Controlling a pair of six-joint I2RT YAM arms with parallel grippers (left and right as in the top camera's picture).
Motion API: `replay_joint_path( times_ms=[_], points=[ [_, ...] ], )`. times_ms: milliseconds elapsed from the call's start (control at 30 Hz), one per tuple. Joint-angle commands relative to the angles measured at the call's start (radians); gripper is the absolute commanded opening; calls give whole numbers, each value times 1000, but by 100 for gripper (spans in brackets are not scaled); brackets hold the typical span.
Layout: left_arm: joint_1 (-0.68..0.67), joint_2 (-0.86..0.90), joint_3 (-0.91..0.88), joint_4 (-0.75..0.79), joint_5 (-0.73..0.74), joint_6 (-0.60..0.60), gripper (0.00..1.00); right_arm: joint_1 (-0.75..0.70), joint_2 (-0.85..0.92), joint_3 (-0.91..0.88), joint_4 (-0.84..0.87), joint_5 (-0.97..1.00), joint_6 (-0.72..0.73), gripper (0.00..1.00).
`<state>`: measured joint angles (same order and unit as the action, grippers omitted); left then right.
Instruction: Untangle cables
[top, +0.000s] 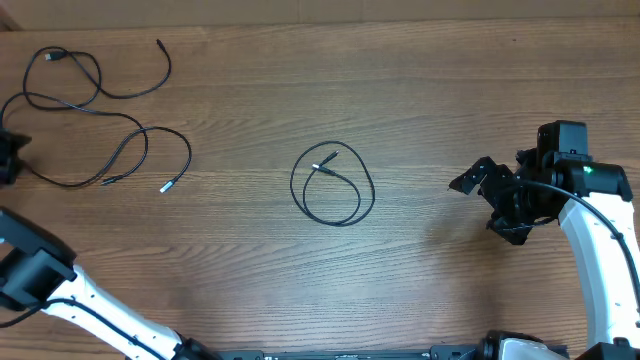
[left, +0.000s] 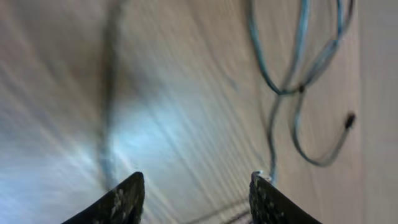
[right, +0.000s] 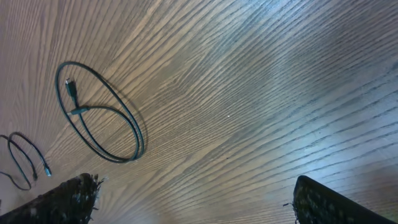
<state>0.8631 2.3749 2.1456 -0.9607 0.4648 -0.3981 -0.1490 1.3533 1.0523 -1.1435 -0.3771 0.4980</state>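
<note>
Left pincer (left: 199, 183): jaws partly apart, gripping nothing.
Two loose cables (top: 146, 130): near it, spread from its 1 to 3 o'clock in the overhead view.
Right pincer (right: 193, 186): jaws wide apart, empty.
Coiled cable (top: 322, 166): well apart, at its 9 o'clock overhead.

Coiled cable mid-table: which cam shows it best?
Right wrist: the coiled cable sits closest there, with the whole loop in frame and sharp. Overhead also shows the whole loop, unobstructed but smaller. Left wrist doesn't show it, only blurred other cables.
</note>
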Motion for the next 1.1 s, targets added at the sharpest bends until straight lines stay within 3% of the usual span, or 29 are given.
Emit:
replay_joint_path(
  times_ms=[0,167,300,433,767,967,1067],
  points=[
    [-98,-8,10,0,66,19,52,-3,-1,-8,9,9,7,100],
    [-231,-8,10,-9,-151,28,59,-3,-1,-8,9,9,7,100],
    [-340,-7,-4,-6,-369,29,59,-3,-1,-8,5,9,7,100],
    [-429,-7,-36,37,-476,28,59,-3,-1,-8,5,9,7,100],
    [-531,-5,-116,179,-497,24,56,-3,-1,-8,-10,9,11,100],
    [-536,33,-137,173,-498,25,58,-3,-1,-8,-10,9,10,100],
    [-536,49,-137,165,-498,37,54,-3,-1,-8,-10,10,10,100]
  ],
)
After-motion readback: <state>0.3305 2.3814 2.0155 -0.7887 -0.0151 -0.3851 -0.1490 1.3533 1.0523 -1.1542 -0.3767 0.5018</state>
